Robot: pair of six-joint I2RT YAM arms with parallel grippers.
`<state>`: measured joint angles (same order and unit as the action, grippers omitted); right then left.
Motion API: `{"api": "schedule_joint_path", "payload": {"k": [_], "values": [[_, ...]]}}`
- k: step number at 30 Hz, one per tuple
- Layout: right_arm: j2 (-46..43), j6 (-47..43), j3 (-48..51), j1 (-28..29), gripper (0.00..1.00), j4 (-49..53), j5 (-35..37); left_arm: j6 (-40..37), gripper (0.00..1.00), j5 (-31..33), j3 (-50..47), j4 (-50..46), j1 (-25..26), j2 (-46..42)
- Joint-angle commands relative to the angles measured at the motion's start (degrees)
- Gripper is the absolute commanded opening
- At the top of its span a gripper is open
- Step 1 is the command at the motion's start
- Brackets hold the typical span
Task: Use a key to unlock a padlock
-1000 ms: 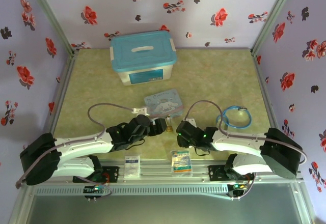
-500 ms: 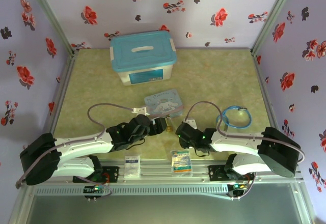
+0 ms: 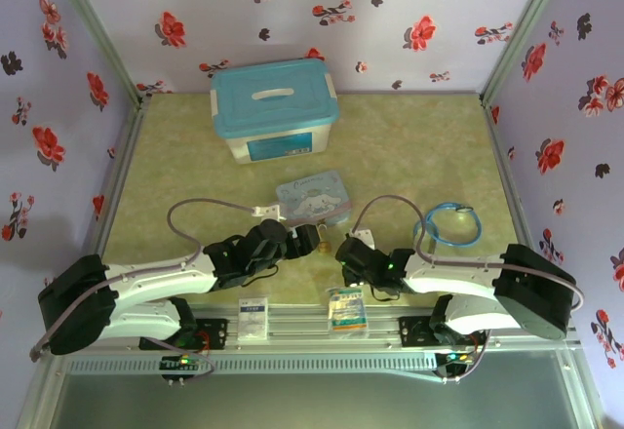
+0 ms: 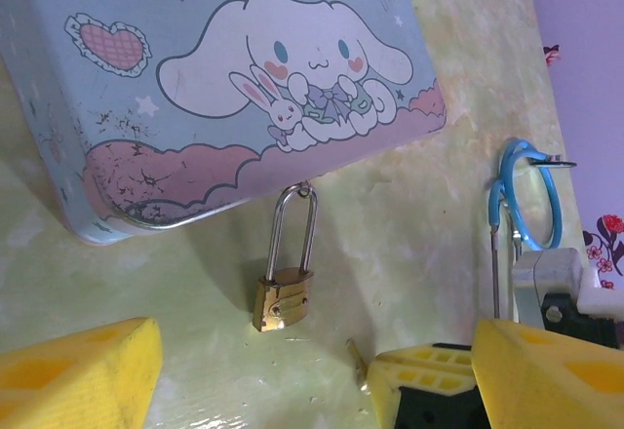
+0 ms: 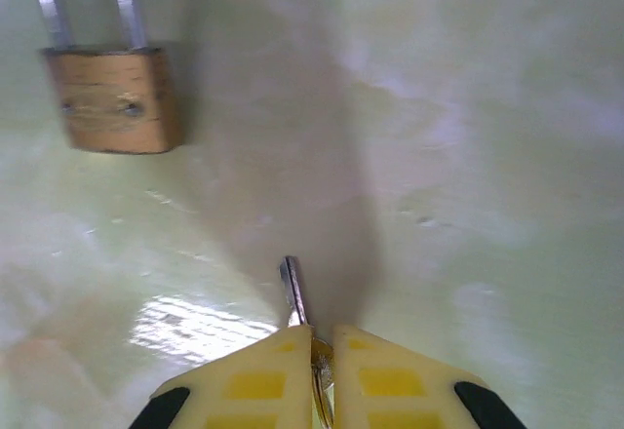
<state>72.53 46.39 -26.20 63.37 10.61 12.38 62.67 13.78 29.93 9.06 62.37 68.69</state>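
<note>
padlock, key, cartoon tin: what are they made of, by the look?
Padlock: brass-looking body, yellow and dull with scuffs; its shackle is bright silvery, likely steel.
Key: thin grey metal with a sheen.
Cartoon tin: probably painted sheet metal; the print is chipped along its rolled rim.

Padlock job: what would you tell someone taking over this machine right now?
Left end effector: open, empty, padlock ahead of it, untouched.
Right end effector: shut on the key, tip aimed at the padlock, short of it.
Padlock lies on the table, shackle closed, its top at the cartoon tin's edge.
Done: key gripped. To do: insert key, turn.
</note>
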Motion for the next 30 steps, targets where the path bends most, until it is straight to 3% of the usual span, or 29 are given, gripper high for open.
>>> {"api": "schedule_joint_path", "payload": {"k": [1,7,13,20,26,30], "values": [[0.96,0.28,2.80,0.87,0.04,-1.34,-5.23,0.35,0.83,2.08,-0.17,2.18,0.21,0.66],[-2.30,-1.16,3.67,-0.04,0.00,-0.06,-3.66,-0.49,0.82,2.13,0.47,2.26,-0.15,0.60],[-7.71,-4.29,5.14,-5.85,0.00,-1.71,-8.16,-0.94,0.73,0.39,2.13,2.66,-0.14,2.14],[-11.95,-6.74,1.96,-9.09,0.00,0.96,-8.63,4.58,0.72,-1.61,1.91,8.08,0.08,2.51],[-13.00,-5.07,-1.25,-9.95,0.00,1.09,-9.29,18.51,0.72,0.19,-2.13,17.55,0.44,3.79],[-15.25,-2.77,-4.14,-10.84,0.00,2.40,-6.94,27.66,0.74,7.99,-3.37,22.49,3.06,1.61]]}}
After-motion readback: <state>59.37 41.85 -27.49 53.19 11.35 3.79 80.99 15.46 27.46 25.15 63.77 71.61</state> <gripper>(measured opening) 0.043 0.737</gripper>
